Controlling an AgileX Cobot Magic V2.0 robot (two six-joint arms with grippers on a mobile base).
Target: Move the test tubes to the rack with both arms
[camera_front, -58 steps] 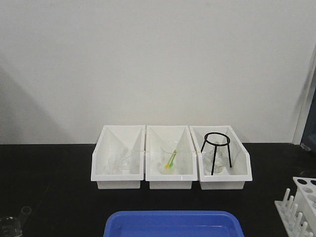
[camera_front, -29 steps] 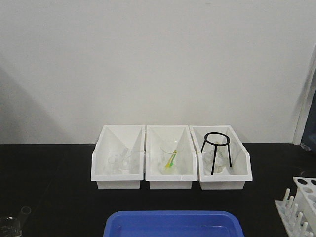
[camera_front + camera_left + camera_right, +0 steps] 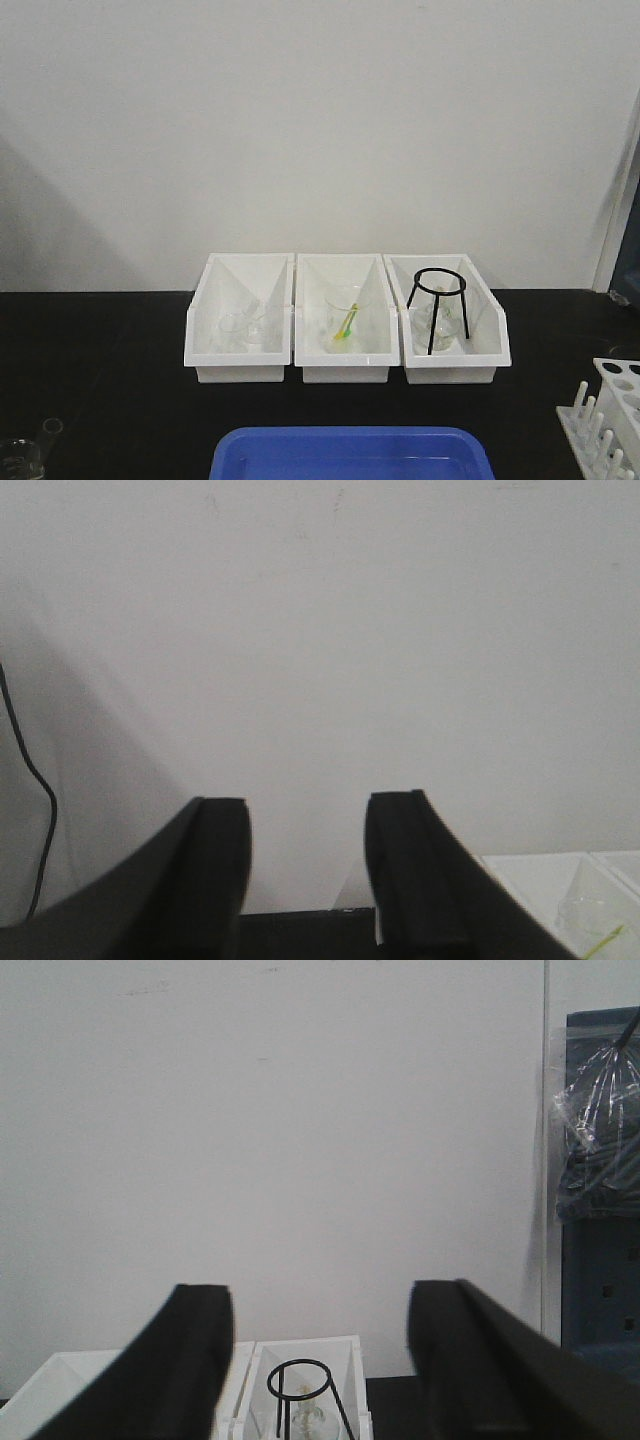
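At the right edge of the black bench [image 3: 100, 380], the test-tube rack [image 3: 612, 412] stands; no test tubes show. Left gripper [image 3: 308, 815] and right gripper [image 3: 322, 1300], jaws open and empty, face the wall [image 3: 400, 630]; each should dip, then grip a tube mid-length.

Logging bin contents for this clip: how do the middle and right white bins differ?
The middle bin holds a clear beaker with a yellow-green stick; the right bin holds a black ring tripod over clear glassware. The right bin sits nearer the rack than the middle bin. Both are white, same-shaped, side by side on the black table.
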